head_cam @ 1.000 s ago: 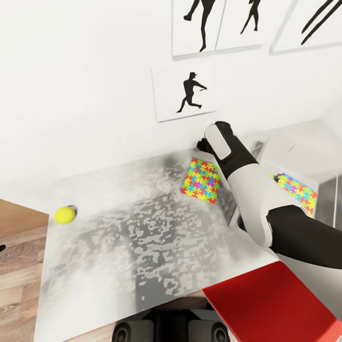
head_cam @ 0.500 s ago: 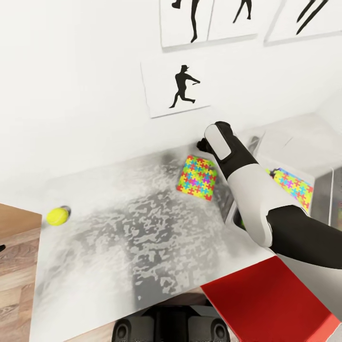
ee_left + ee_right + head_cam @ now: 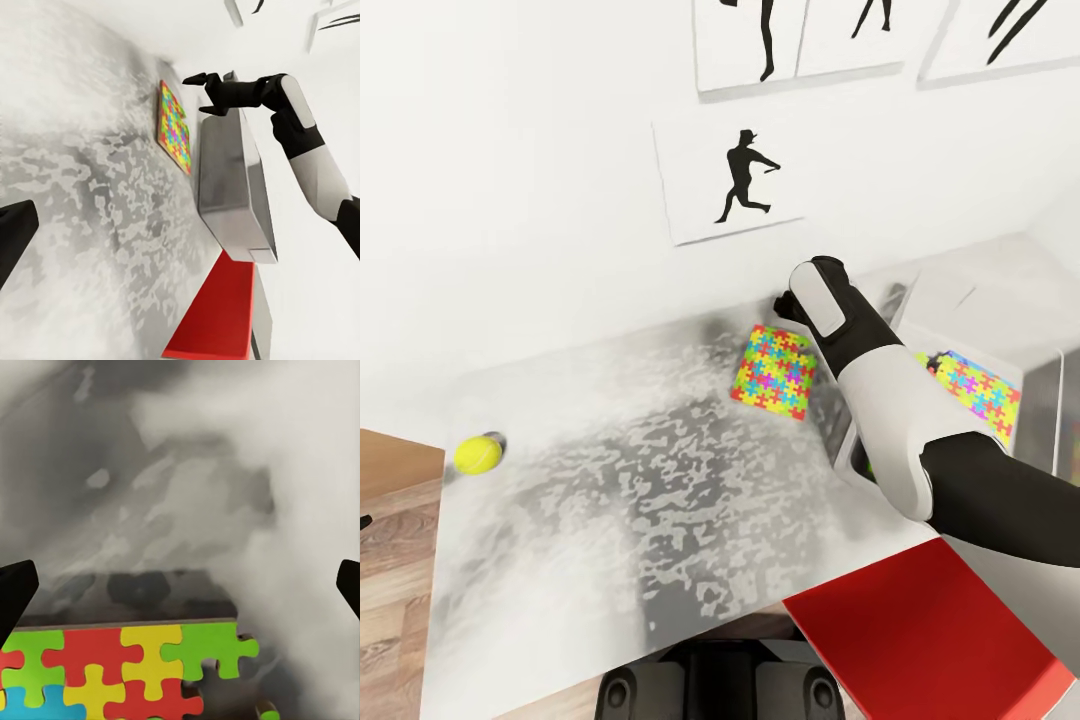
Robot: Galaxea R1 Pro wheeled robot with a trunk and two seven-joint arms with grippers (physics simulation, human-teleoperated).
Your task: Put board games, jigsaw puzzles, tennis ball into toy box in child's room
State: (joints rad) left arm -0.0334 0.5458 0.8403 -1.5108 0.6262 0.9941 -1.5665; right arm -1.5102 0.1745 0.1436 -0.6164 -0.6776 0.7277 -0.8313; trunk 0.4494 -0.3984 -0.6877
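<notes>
A jigsaw puzzle lies flat on the table, near the wall. My right gripper hovers over its far edge, open with nothing between the fingers. Another jigsaw puzzle rests inside the grey toy box at the right. The tennis ball sits at the table's left end. My left gripper hangs past the table's left end with one black finger at the picture's edge, and it holds nothing.
A red chair stands at the table's front right, under my right arm. Silhouette posters hang on the white wall behind. Wood floor shows past the table's left end.
The head camera has shifted, so the table, ball and posters have slid slightly left and up in the picture. My right arm keeps its pose, and nothing was grasped or released.
</notes>
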